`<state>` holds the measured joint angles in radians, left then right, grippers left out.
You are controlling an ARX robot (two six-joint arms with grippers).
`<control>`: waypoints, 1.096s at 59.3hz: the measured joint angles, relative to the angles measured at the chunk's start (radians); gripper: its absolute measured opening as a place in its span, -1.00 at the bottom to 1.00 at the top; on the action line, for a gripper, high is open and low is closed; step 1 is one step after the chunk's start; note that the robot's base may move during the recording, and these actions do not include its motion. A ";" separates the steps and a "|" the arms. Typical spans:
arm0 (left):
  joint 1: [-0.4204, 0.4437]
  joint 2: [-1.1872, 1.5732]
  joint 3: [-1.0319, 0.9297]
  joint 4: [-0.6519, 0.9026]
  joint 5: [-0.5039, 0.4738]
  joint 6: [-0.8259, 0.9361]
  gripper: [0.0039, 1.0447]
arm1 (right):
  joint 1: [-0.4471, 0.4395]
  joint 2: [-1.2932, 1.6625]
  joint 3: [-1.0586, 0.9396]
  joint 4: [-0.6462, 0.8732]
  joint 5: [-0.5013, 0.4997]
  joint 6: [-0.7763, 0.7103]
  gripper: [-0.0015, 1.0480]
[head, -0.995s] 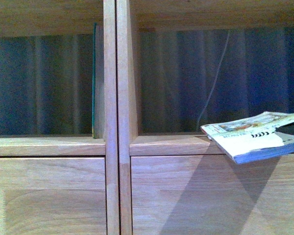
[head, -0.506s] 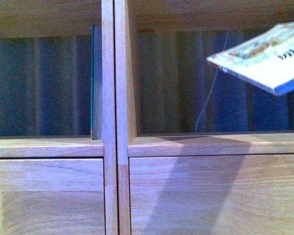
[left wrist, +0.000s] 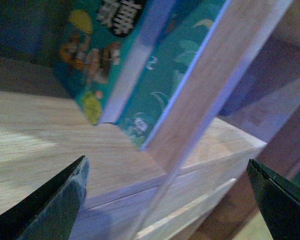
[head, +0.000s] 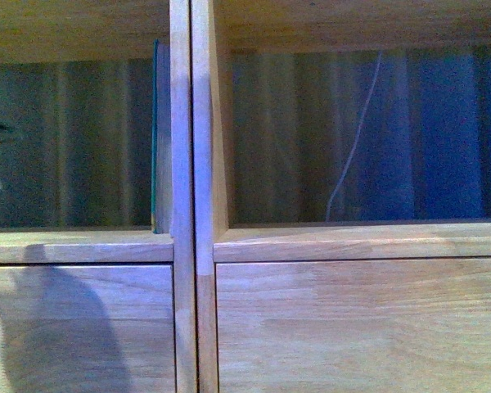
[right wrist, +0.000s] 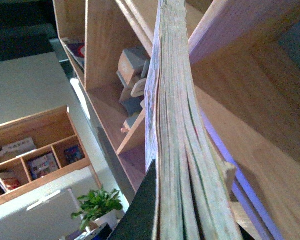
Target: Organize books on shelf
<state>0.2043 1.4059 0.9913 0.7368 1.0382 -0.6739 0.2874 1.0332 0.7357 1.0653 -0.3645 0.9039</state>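
Two claws: my right claw (right wrist: 160,215) is clamped on the floppy paperback (right wrist: 175,125), whose pages are splaying. My left claw (left wrist: 166,161) gapes empty near the green book (left wrist: 95,55), which stands upright against the shelf (head: 311,246) divider (left wrist: 215,85). Risk: the splayed pages snag a cubby edge going in.

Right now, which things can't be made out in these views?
Right wrist view: the paperback shows only its page edges, so its cover is hidden. It lies outside the front view.
Front view: the green book stands edge-on, so its cover is unseen there.
Left wrist view: only the fingertips of the left gripper show.
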 joint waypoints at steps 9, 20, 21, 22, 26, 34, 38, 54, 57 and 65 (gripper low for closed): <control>-0.061 0.000 0.000 0.221 0.028 -0.212 0.86 | 0.038 0.079 0.025 -0.006 -0.005 -0.075 -0.86; -0.134 0.002 0.000 0.488 0.026 -0.425 0.86 | 0.080 0.156 0.080 -0.006 0.008 -0.133 -0.86; -0.138 0.002 0.000 0.497 0.025 -0.434 0.86 | 0.084 0.159 0.082 -0.006 0.008 -0.134 -0.86; -0.148 0.002 0.000 0.512 0.023 -0.455 0.86 | 0.091 0.165 0.084 -0.004 0.009 -0.138 -0.86; -0.175 0.003 0.000 0.536 0.017 -0.484 0.86 | 0.112 0.179 0.087 0.002 0.009 -0.145 -0.86; -0.233 0.003 0.001 0.515 0.004 -0.495 0.86 | 0.159 0.198 0.087 0.006 0.009 -0.168 -0.86; -0.258 0.003 0.001 0.498 -0.010 -0.492 0.86 | 0.187 0.200 0.087 0.008 0.008 -0.177 -0.86; -0.310 -0.005 -0.007 0.469 -0.030 -0.443 0.65 | 0.272 0.221 0.091 0.015 0.005 -0.188 -0.86; -0.314 -0.005 -0.010 0.473 -0.038 -0.443 0.52 | 0.280 0.234 0.099 0.011 0.006 -0.188 -0.86; -0.316 -0.006 -0.011 0.479 -0.053 -0.442 0.18 | 0.299 0.264 0.124 0.003 0.021 -0.191 -0.86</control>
<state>-0.1116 1.4002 0.9806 1.2156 0.9855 -1.1156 0.5865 1.2968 0.8600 1.0679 -0.3435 0.7132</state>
